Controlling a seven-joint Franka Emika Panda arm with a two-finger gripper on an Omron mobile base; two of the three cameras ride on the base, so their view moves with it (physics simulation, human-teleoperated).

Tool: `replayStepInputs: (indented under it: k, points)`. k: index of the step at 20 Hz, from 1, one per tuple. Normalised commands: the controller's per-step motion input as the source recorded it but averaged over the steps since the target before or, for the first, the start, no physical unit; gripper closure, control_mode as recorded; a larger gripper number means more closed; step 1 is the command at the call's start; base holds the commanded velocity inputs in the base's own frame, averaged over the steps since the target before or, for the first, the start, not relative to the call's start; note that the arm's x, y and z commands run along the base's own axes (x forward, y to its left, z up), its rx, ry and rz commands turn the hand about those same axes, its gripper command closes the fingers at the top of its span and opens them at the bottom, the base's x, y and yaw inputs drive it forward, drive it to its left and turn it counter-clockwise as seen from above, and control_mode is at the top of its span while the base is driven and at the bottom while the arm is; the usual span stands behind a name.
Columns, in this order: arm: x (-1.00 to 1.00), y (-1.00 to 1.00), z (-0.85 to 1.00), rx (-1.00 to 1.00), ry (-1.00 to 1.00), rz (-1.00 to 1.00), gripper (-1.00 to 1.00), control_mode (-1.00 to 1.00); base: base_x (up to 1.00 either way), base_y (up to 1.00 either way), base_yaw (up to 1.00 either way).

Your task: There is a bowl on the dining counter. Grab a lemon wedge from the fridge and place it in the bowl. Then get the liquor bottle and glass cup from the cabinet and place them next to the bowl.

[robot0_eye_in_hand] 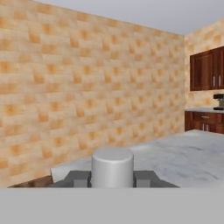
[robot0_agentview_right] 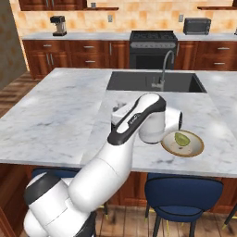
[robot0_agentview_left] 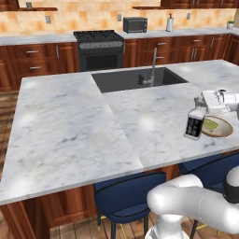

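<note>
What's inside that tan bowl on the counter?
A green lemon wedge lies inside the bowl, near its middle. In the left base view the liquor bottle is in front of the bowl's left edge, so that part of its inside is covered.

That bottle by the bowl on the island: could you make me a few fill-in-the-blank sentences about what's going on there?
1. The gripper is shut on the cap of the liquor ____.
2. The liquor bottle is held upright above the marble counter, right beside the ____.
3. Inside the bowl lies a green lemon ____.
4. Beyond the bowl, sunk into the counter, is a dark ____ with a tall faucet.

Missing words: bottle; bowl; wedge; sink
</note>
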Motion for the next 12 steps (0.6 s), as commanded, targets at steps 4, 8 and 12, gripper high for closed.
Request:
replayStepInputs:
  k: [4, 8, 12]
  points:
    - [0.35, -0.11, -0.34, -0.03, -0.01, 0.0, 1.0, -1.0, 0.0, 0.0, 0.0]
    - [0.3, -0.2, -0.25, -0.04, -0.04, 0.0, 1.0, -1.0, 0.0, 0.0, 0.0]
    - [0.27, -0.17, -0.22, -0.07, -0.07, 0.0, 1.0, -1.0, 0.0, 0.0, 0.0]
